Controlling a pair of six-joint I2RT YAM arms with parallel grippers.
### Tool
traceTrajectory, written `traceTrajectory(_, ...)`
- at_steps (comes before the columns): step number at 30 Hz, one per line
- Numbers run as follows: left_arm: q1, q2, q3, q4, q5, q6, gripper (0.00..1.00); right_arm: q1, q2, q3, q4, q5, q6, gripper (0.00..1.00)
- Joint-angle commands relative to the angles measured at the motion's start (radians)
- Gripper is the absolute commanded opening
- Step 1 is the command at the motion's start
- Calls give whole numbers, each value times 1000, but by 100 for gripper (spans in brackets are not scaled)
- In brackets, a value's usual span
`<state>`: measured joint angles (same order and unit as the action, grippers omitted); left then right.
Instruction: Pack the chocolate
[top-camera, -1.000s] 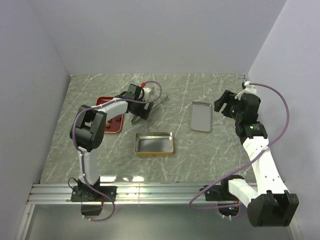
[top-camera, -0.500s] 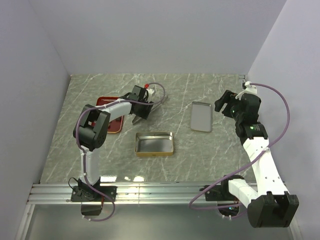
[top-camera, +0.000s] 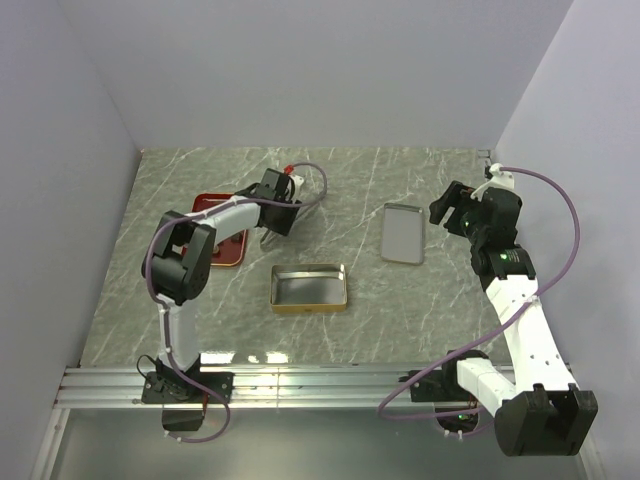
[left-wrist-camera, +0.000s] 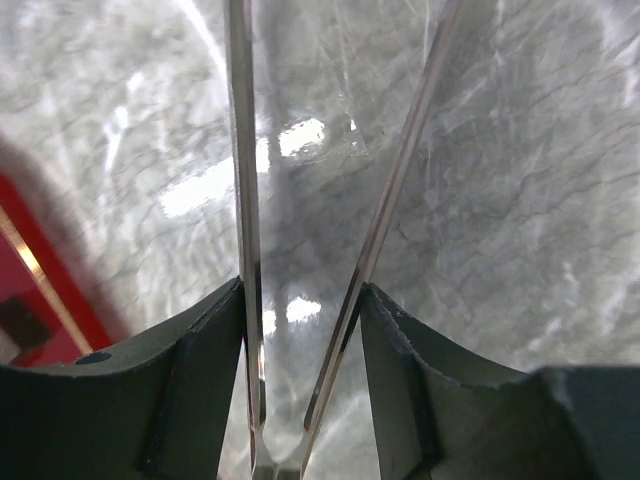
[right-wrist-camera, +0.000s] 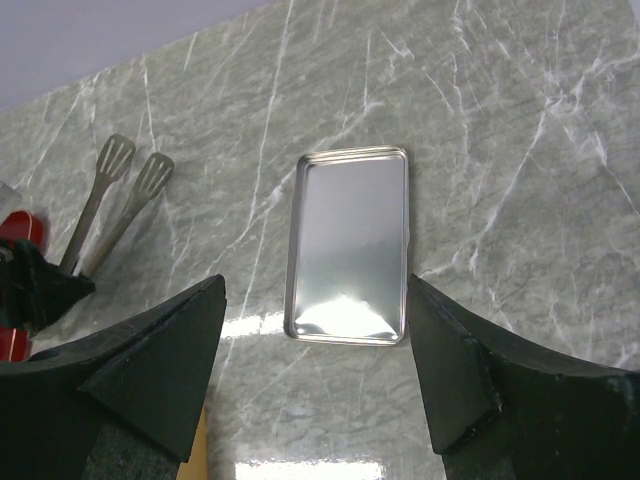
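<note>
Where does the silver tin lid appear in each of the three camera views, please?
Top external: silver tin lid right of centre.
Left wrist: not in it.
Right wrist: centre of the picture.
Shared landmark: red tray, at the left in all three views.

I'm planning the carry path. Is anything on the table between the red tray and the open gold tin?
Nothing visible does: bare marble separates the red tray from the gold tin. The lid lies apart, to the tin's right.
</note>
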<state>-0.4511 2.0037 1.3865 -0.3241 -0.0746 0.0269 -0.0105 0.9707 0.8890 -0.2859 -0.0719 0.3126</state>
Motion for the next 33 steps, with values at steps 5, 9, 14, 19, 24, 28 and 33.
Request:
traceTrajectory(5, 2, -151, 63, -55, -14, -82, 53, 6, -18, -9, 17, 7, -9, 79)
traceTrajectory(9, 0, -198, 68, -90, -16, -104, 53, 6, -18, -13, 17, 6, -7, 79)
traceTrajectory(14, 2, -241, 69, -118, -25, -120, 53, 6, -15, -13, 24, 0, -1, 79)
traceTrajectory(19, 0, -286, 77, -133, -37, -140, 51, 6, -6, -7, 31, -9, 5, 79)
traceTrajectory(24, 2, -336, 100, -154, -50, -153, 50, 6, 8, 8, 39, -14, 5, 79)
traceTrajectory(28, 2, -378, 132, -191, -83, -166, 50, 6, 22, 16, 54, -31, 16, 79)
traceTrajectory(33, 8, -436, 161, -285, -140, -231, 49, 6, 39, 30, 68, -54, 28, 79)
